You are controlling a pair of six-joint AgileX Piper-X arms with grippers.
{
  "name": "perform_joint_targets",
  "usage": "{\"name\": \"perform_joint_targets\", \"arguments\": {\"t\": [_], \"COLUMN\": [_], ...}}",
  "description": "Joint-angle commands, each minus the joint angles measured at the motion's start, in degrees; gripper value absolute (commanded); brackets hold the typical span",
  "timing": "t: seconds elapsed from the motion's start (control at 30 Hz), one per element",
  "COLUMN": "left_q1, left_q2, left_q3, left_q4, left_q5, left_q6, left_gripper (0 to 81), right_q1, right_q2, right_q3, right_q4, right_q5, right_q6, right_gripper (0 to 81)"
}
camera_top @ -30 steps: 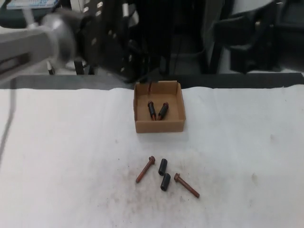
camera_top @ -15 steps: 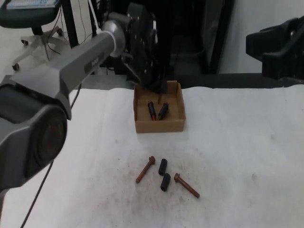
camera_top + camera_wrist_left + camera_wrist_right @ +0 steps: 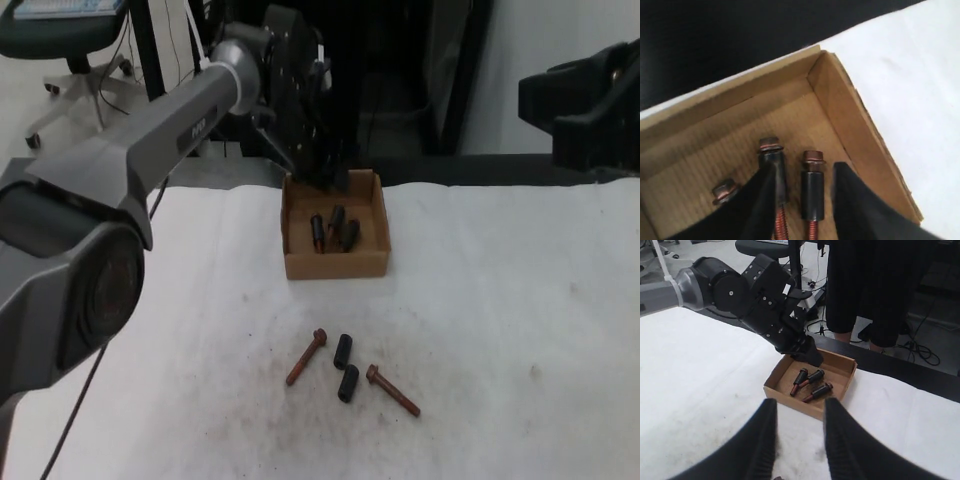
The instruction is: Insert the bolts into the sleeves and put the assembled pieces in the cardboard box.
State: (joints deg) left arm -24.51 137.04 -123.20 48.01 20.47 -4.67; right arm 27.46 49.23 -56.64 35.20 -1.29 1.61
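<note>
1. Cardboard box (image 3: pixel 335 266) sits at the far side of the white cloth (image 3: pixel 520 300), with three assembled pieces (image 3: pixel 813 200) lying side by side inside it
2. Left gripper (image 3: pixel 804 172) hangs just above the back of the box, fingers apart and holding nothing
3. Right gripper (image 3: pixel 800 410) is over the cloth, well apart from the box, fingers spread and empty
4. Two bare bolts (image 3: pixel 306 357) and two black sleeves (image 3: pixel 343 350) lie loose and close together on the near part of the cloth

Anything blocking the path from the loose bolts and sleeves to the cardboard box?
Nothing visible. Bare cloth lies between the loose bolts, the sleeves and the cardboard box; the left gripper hangs over its far side.
</note>
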Motion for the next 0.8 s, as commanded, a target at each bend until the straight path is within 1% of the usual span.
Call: {"name": "perform_joint_targets", "arguments": {"t": [0.0, 0.07, 0.1, 0.13, 0.23, 0.27, 0.3, 0.37, 0.5, 0.57, 0.67, 0.77], "left_q1": [0.5, 0.8, 0.9, 0.9, 0.9, 0.9, 0.9, 0.9, 0.7, -0.1, -2.1, -3.4], "left_q2": [-2.2, -3.7, -4.6, -5.7, -10.6, -12.4, -13.9, -17.9, -26.7, -32.0, -40.4, -49.9], "left_q3": [-3.3, -3.7, -3.7, -3.7, -3.7, -3.7, -3.7, -3.5, -0.6, 3.2, 12.8, 26.5], "left_q4": [4.0, 6.1, 7.2, 9.0, 17.0, 19.4, 21.1, 24.7, 28.2, 28.4, 27.6, 24.5], "left_q5": [-0.2, -1.4, -1.9, -3.3, -14.4, -16.8, -17.7, -18.3, -18.3, -18.3, -18.3, -18.3], "left_q6": [0.5, 0.9, 1.4, 2.6, 5.9, 8.1, 10.2, 13.7, 11.3, 10.6, 12.4, 12.6], "left_gripper": [22.7, 9.2, 0.3, 0.0, 0.3, 0.3, 0.3, 0.3, 0.3, 0.3, 0.3, 0.3], "right_q1": [-0.2, -0.2, -0.2, -0.2, -0.2, -0.2, -0.2, -0.2, -0.1, -0.1, -0.1, -0.1], "right_q2": [-0.4, -0.4, -0.2, 0.0, 1.4, 2.3, 3.4, 6.2, 12.4, 15.3, 20.2, 24.5], "right_q3": [-0.2, -0.2, -0.2, -0.2, -0.2, -0.2, -0.2, -0.2, -0.2, -0.2, -0.2, -0.2], "right_q4": [-0.3, 0.2, 0.6, 1.4, 5.2, 6.7, 8.1, 9.9, 9.4, 8.2, 6.4, 5.2], "right_q5": [0.5, 0.5, 0.5, 0.5, 0.5, 0.5, 0.5, 0.0, -4.2, -5.3, -5.3, -5.3], "right_q6": [-0.1, -0.1, -0.3, -0.4, -0.6, -1.6, -2.2, -3.5, -6.9, -8.0, -11.0, -14.8], "right_gripper": [31.2, 31.2, 31.2, 31.2, 30.9, 30.9, 30.9, 30.9, 30.9, 30.9, 30.9, 30.9]}}
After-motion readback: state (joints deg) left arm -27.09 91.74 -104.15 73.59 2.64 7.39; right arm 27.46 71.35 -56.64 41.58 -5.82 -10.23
